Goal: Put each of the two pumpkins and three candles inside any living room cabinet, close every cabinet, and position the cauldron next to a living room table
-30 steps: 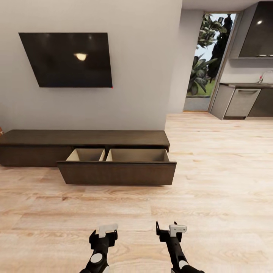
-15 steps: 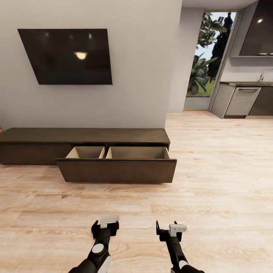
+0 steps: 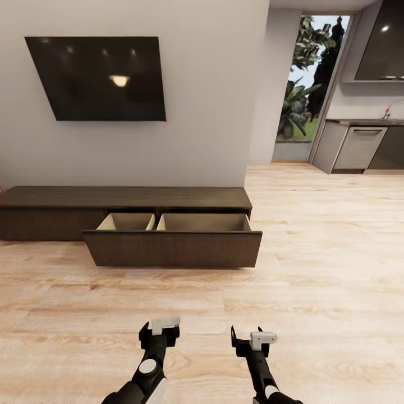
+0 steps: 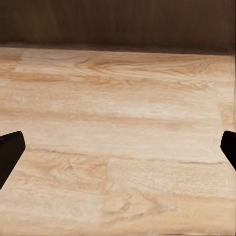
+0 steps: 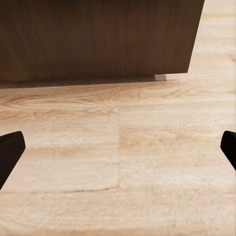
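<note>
— So, from the head view, what differs from a second ago?
— The whole picture has slid up a little, so the camera has moved, not the furniture. The left gripper (image 3: pixel 163 324) has shifted a bit further forward and to the right; the right gripper (image 3: pixel 248 339) sits where it was. Both hang over the wooden floor (image 3: pixel 314 269), well apart from the cabinet (image 3: pixel 126 199).
— And the cabinet?
— Against the grey wall (image 3: pixel 207 101), below the dark screen (image 3: pixel 101 78). Its wide drawer (image 3: pixel 171 248) stands pulled out, as before, pale inside, with two compartments. The high front hides the drawer bottoms, so I cannot tell whether anything lies in them. The cabinet's left end is cut off at the picture's edge.
— The left wrist view?
— The two dark fingertips (image 4: pixel 10 152) sit at opposite edges, spread wide with bare floor between. The dark drawer front runs along the far side.
— The right wrist view?
— The same: fingertips (image 5: pixel 10 150) wide apart, holding nothing. The drawer front's end corner shows, with floor past it.
</note>
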You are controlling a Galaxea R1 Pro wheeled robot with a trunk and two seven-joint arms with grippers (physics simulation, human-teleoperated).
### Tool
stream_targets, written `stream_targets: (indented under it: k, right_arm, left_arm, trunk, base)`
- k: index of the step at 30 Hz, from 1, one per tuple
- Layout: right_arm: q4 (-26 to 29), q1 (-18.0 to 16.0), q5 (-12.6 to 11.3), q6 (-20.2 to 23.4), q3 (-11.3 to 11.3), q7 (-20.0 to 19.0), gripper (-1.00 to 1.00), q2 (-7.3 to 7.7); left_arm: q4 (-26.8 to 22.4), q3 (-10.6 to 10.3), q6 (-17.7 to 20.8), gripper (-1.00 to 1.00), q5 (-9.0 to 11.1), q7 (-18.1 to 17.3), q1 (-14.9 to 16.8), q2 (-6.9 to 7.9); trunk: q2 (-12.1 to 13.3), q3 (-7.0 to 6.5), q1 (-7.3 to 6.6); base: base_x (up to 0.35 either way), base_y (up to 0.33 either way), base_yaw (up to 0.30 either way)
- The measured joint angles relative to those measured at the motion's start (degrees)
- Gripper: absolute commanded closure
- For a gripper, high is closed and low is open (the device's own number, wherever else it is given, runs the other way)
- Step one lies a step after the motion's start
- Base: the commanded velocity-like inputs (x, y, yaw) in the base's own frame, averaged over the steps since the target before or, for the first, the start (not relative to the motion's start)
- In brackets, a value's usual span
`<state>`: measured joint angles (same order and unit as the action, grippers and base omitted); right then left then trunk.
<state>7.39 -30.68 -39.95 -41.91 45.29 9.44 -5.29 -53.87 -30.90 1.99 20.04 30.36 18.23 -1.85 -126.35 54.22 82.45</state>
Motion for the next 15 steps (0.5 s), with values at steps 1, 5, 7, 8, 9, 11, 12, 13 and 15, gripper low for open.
stream_targets:
  k: [1, 5, 7, 8, 9, 11, 12, 13, 15]
  right_arm:
    - [0.0, 0.0, 0.0, 0.0, 0.0, 0.0, -1.0, 0.01]
    - [0.0, 0.0, -0.1, 0.0, 0.0, 0.0, -1.0, -0.03]
    - [0.0, 0.0, -0.1, 0.0, 0.0, 0.0, -1.0, -0.05]
    - [0.0, 0.0, -0.1, 0.0, 0.0, 0.0, -1.0, -0.06]
    - [0.0, 0.0, -0.1, 0.0, 0.0, 0.0, -1.0, -0.06]
    - [0.0, 0.0, -0.1, 0.0, 0.0, 0.0, -1.0, -0.06]
    - [0.0, 0.0, -0.1, 0.0, 0.0, 0.0, -1.0, -0.06]
    - [0.0, 0.0, -0.1, 0.0, 0.0, 0.0, -1.0, -0.07]
    - [0.1, 0.0, -0.1, 0.0, 0.0, 0.0, -1.0, -0.07]
  left_arm:
    - [0.1, -0.8, 0.0, -1.0, -0.3, 0.0, 0.0, 0.09]
    - [0.1, -2.2, -0.1, -1.0, -0.8, 0.0, 0.0, 0.13]
    - [0.1, -2.5, -0.2, -1.0, -0.9, 0.0, 0.0, 0.19]
    - [0.1, -2.5, -0.2, -1.0, -1.0, 0.0, 0.0, 0.21]
    - [0.1, -2.6, -0.2, -1.0, -1.0, 0.0, 0.0, 0.21]
    - [0.0, -2.7, -0.3, -1.0, -1.4, 0.0, 0.0, 0.17]
    - [0.0, -2.7, -0.3, -1.0, -1.5, 0.0, 0.0, 0.16]
    - [0.0, -2.7, -0.3, -1.0, -1.6, 0.0, 0.0, 0.17]
    - [-0.3, -2.7, -0.4, -1.0, -1.7, 0.0, 0.0, 0.2]
  trunk:
    - [-0.4, 0.18, 0.22]
    - [-2.0, 0.9, 1.1]
    - [-2.8, 1.26, 1.54]
    - [-3.2, 1.44, 1.76]
    - [-3.6, 1.62, 1.98]
    - [-4.4, 1.97, 2.42]
    - [-4.8, 2.15, 2.64]
    - [-5.2, 2.33, 2.86]
    - [-6.0, 2.69, 3.3]
  base:
    - [0.0, 0.0, 0.0]
    - [0.0, 0.0, 0.0]
    - [0.0, 0.0, 0.0]
    - [0.0, 0.0, 0.0]
    - [0.0, 0.0, 0.0]
    - [0.0, 0.0, 0.0]
    - [0.0, 0.0, 0.0]
    - [0.0, 0.0, 0.0]
    - [0.0, 0.0, 0.0]
